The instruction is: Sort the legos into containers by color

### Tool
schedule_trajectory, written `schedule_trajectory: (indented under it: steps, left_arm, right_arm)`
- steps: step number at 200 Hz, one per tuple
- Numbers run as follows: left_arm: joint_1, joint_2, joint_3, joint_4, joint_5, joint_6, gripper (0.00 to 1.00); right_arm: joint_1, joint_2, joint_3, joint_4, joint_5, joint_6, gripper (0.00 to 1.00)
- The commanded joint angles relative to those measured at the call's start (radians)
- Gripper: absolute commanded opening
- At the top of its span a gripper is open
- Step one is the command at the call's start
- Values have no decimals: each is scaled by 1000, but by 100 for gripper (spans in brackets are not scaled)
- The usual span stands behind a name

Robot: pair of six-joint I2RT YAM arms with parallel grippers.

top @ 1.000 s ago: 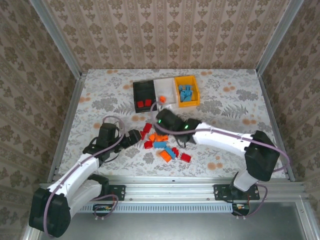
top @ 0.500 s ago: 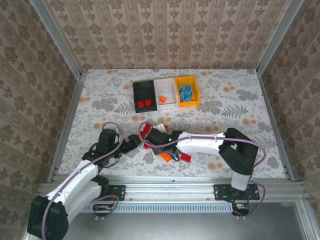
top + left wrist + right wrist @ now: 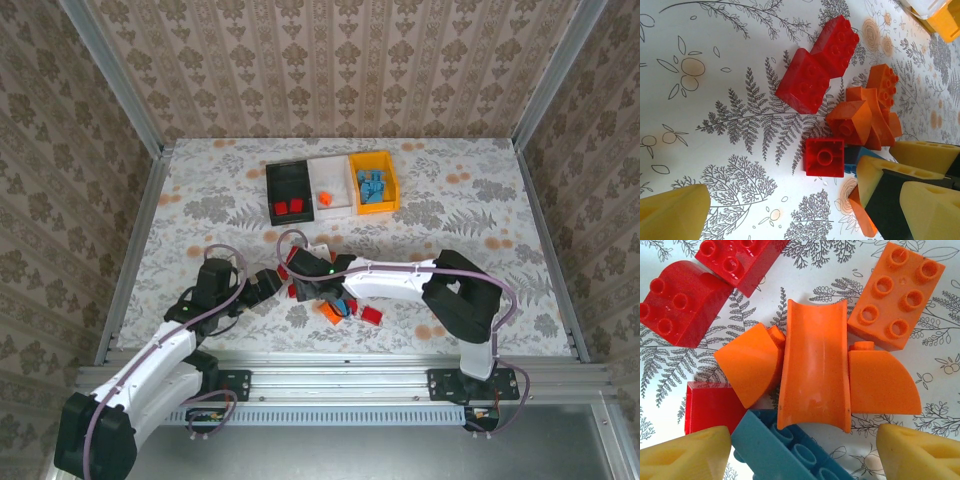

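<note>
Containers: 3 counted in far row; black bin [image 3: 290,180] with 2 red, white bin [image 3: 335,175] with 1 orange, orange-yellow bin [image 3: 392,190] with blue | Pile mid-table, right wrist view: 3 red legos [image 3: 675,305], 4 orange legos [image 3: 812,365], 1 blue lego [image 3: 775,445] counted | right gripper [image 3: 800,460] spread over pile, nothing held | left gripper [image 3: 270,283] wide, empty, beside pile.

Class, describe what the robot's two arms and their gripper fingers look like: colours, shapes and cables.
The left arm and right arm have white links and black joints. A purple cable loops along each. The gripper fingers are yellow wedges.
</note>
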Motion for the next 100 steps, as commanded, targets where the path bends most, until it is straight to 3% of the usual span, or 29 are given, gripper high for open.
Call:
schedule_trajectory:
  steps: [1,60,100]
  left_arm:
    - [-5,-15,-10,5,-10,-2,100]
    - [-3,-17,-14,4,-18,6,100]
    - [-3,-15,-10,3,-20,7,100]
  right_arm:
    - [-6,37,22,-38,30,58,78]
    - [-6,17,-19,23,16,41,68]
    - [-6,20,-18,55,-2,20,52]
